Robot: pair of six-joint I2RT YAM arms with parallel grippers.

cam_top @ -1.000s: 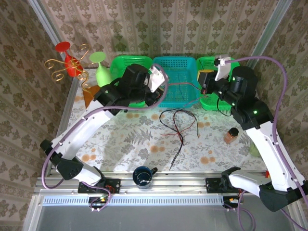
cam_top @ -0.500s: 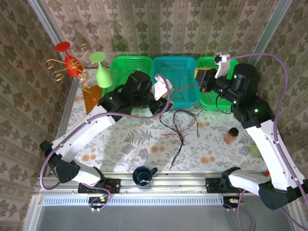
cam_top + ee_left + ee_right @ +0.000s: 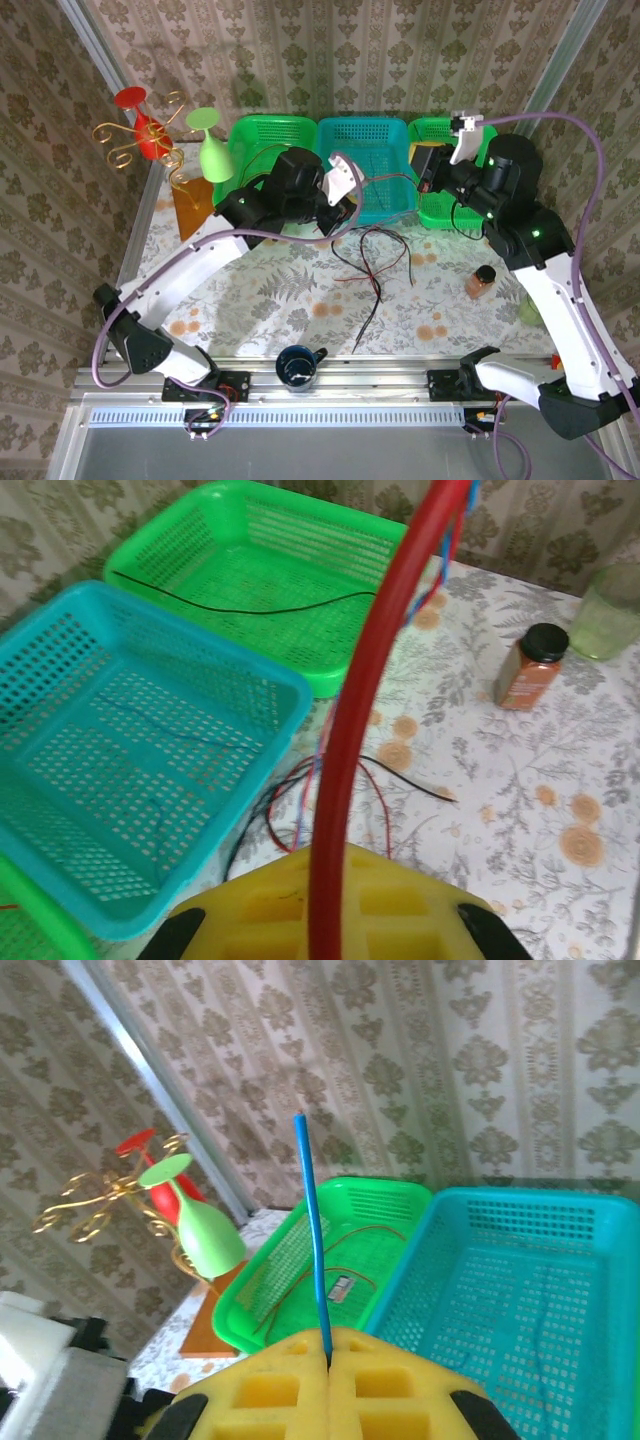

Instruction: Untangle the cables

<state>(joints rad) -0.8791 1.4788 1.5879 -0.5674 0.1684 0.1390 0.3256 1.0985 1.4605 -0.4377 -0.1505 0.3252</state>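
Observation:
A tangle of black and red cables [image 3: 366, 262] lies on the table in front of the baskets. My left gripper [image 3: 337, 203] hovers above the teal basket's near rim, shut on a red cable [image 3: 345, 740] that rises from between its yellow jaws [image 3: 335, 858]. A thin blue cable [image 3: 436, 552] runs alongside the red one. My right gripper [image 3: 426, 172] is over the right green basket, shut on a blue cable [image 3: 312, 1230] that sticks up from its closed jaws [image 3: 328, 1348]. A slack reddish strand [image 3: 392, 181] spans between the two grippers.
Three baskets stand at the back: a left green basket [image 3: 248, 135] with a brown cable [image 3: 345, 1250], a teal basket [image 3: 362, 135], and a right green basket [image 3: 437, 212] with a black cable [image 3: 240, 608]. A spice bottle [image 3: 481, 281], dark mug [image 3: 297, 366], green glass [image 3: 211, 150] and red glass [image 3: 140, 120] stand around.
The left gripper opened briefly and shut again on the red cable, shifting right and nearer. The right gripper stayed shut and hardly moved.

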